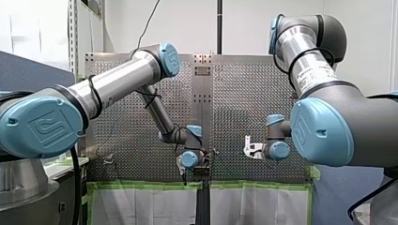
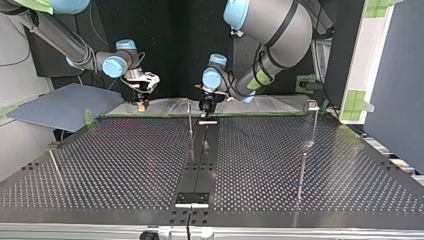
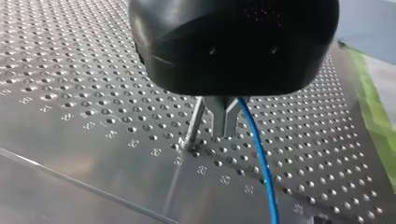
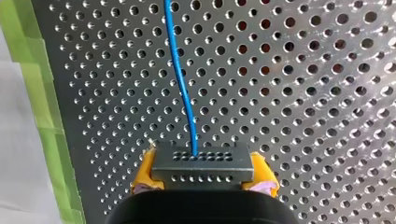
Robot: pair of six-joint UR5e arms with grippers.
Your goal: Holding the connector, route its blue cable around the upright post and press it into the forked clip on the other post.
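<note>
The connector (image 4: pixel 201 163) is clamped between the yellow pads (image 4: pixel 144 171) of my right gripper (image 4: pixel 203 173), seen at the top view's upper left. Its cable (image 4: pixel 180 70) is led ahead over the table (image 4: pixel 303 93), with green tape (image 4: pixel 42 93) alongside. Beside my left gripper (image 3: pixel 225 126), whose grip cannot be told, the cable is passed close by a post (image 3: pixel 192 123). Another post (image 2: pixel 302 172) is stood at the top view's right.

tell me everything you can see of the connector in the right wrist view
The connector is a small dark grey rectangular block, metallic-looking, with two rows of small holes. It sits level in the jaws of my right gripper, yellow pads at both ends, perforated table behind. The blue cable leaves a hole near the middle of one row.
</note>
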